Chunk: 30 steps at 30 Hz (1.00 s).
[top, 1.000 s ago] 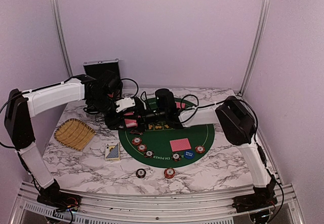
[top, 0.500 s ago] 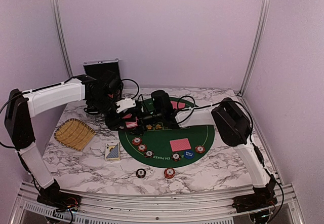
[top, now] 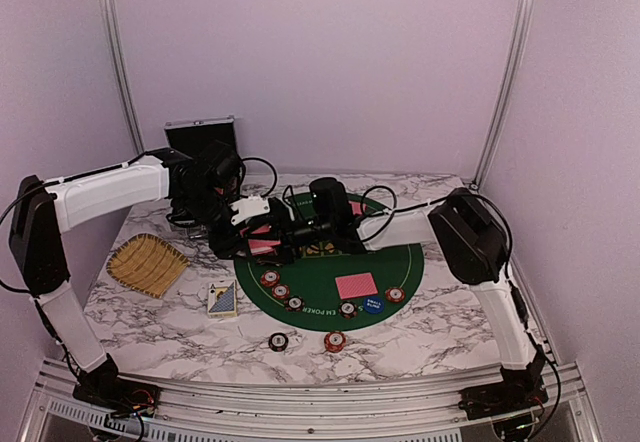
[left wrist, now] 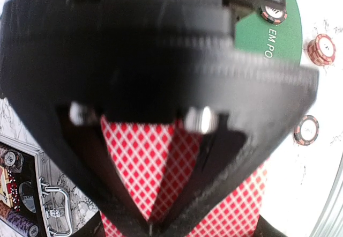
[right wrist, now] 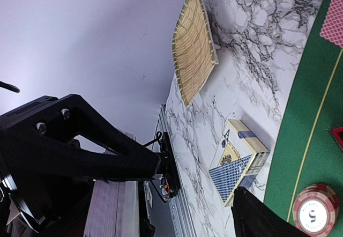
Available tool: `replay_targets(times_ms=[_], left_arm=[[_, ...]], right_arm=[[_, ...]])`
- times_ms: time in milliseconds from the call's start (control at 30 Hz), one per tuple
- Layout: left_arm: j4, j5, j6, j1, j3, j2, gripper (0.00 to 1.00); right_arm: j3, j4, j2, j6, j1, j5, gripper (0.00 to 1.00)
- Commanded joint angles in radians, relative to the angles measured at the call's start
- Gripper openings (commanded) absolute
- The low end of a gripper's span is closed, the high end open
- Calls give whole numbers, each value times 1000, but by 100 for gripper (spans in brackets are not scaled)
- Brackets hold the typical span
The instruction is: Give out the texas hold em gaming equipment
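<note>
My left gripper [top: 262, 242] hovers over the left edge of the green poker mat [top: 400, 262], shut on a stack of red-backed playing cards [left wrist: 140, 167]. Just to its right is my right gripper [top: 297, 232]. In its own wrist view, that gripper [right wrist: 198, 180] stands open with nothing between its fingers. One red-backed card [top: 356, 285] lies face down on the mat beside a blue disc [top: 373, 303]. Several red poker chips [top: 281, 291] sit along the mat's near rim. Two more chips [top: 335, 341] rest on the marble in front.
A blue-and-gold card box [top: 222, 300] lies left of the mat, also in the right wrist view [right wrist: 238, 162]. The yellow straw tray [top: 147, 262] sits at the far left. The silver case [top: 203, 137] stands open at the back left.
The right arm shifted slightly left toward the held cards, then eased back to the right. The left gripper has kept the cards in about the same place.
</note>
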Motion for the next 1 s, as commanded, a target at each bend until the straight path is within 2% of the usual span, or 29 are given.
replay_targets(times_ms=[0, 467, 633, 967], left_arm=[[-5, 15, 5, 2, 6, -31, 0], [-6, -2, 9, 2, -10, -29, 0], [-5, -2, 11, 2, -8, -25, 0], [-5, -5, 10, 2, -11, -31, 0]], right_arm=[[-32, -8, -48, -21, -16, 1, 80], [-81, -40, -182, -60, -41, -20, 80], [-111, -50, -209, -72, -48, -21, 69], [-149, -68, -215, -92, -50, -32, 56]])
